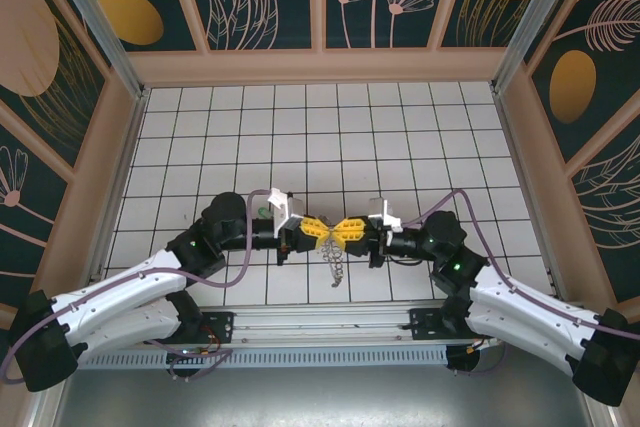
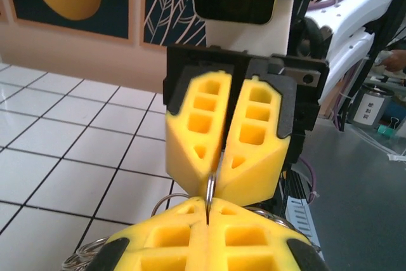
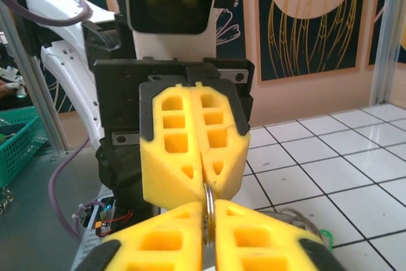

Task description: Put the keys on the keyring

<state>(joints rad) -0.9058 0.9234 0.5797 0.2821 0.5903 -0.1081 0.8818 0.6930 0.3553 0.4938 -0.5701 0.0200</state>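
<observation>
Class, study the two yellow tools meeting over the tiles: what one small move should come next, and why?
Probably a slight twist of the right tool against a firmly shut left tool, to work the thin grey metal keyring open. Both tools pinch its edge tip to tip, with its chain dangling below.

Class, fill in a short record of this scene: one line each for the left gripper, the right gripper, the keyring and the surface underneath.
Left gripper: yellow-fingered left gripper, shut on the ring, facing the other arm
Right gripper: yellow-fingered right gripper, shut on the same ring, tips nearly meeting the left's
Keyring: thin dull metal keyring, edge-on, pinched by both grippers; its chain dangles below them
Surface: white tiled table
</observation>
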